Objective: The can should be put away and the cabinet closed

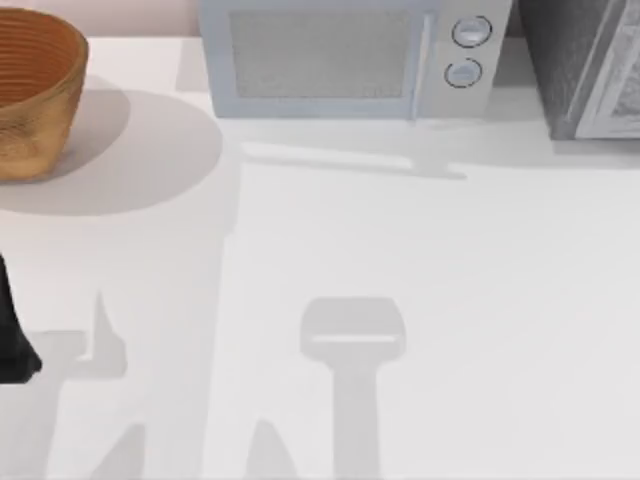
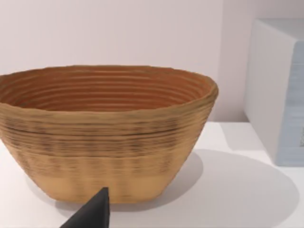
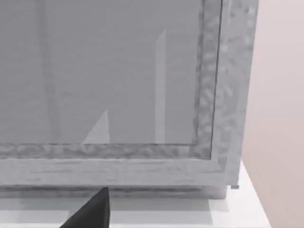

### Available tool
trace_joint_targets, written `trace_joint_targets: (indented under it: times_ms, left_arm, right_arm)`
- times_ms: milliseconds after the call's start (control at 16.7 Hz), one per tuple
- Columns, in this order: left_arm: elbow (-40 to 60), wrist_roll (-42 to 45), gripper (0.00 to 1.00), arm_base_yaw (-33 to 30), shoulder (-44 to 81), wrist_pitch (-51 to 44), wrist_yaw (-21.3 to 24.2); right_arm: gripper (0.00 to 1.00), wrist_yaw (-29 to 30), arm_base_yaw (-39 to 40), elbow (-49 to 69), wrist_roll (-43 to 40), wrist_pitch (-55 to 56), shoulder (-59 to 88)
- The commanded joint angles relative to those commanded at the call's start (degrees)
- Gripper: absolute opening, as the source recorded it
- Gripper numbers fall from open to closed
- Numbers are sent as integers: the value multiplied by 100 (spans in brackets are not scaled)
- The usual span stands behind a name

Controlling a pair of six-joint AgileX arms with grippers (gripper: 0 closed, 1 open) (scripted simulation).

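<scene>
At the table's (image 1: 420,300) ten o'clock corner stands a woven brown basket (image 1: 30,90); the left arm (image 1: 12,330) sits at the nine o'clock edge, and whether its hand is released or clenched cannot be told. At twelve o'clock sits a microwave (image 1: 350,60). At two o'clock, a grey cabinet (image 1: 585,65), its front panel facing the right wrist camera.

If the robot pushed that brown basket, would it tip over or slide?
The basket would probably slide, not tip: it looks wide and low on a flat base. Woven and seemingly empty, it is likely light, so a gentle push may move it easily across the smooth table.
</scene>
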Motion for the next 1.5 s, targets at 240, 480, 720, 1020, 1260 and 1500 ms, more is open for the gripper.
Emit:
trace_joint_targets:
  times_ms: [240,480,720,1020,1260,1500]
  left_arm:
    - [0,0,100,0,0,0,0]
    - [0,0,100,0,0,0,0]
    - [0,0,100,0,0,0,0]
    - [0,0,100,0,0,0,0]
    - [0,0,100,0,0,0,0]
    - [0,0,100,0,0,0,0]
  right_arm:
    - [100,13,24,-19,-2,-22,-14]
    - [100,-52,-4,571,0,-638,-61]
    - [100,-134,-76,1931,-14,-2172,-197]
    - [100,-181,-151,4188,-32,-4869,-504]
    - [100,-177,-160,5954,-31,-6993,-803]
    - [100,-144,-124,7285,-16,-8497,-1076]
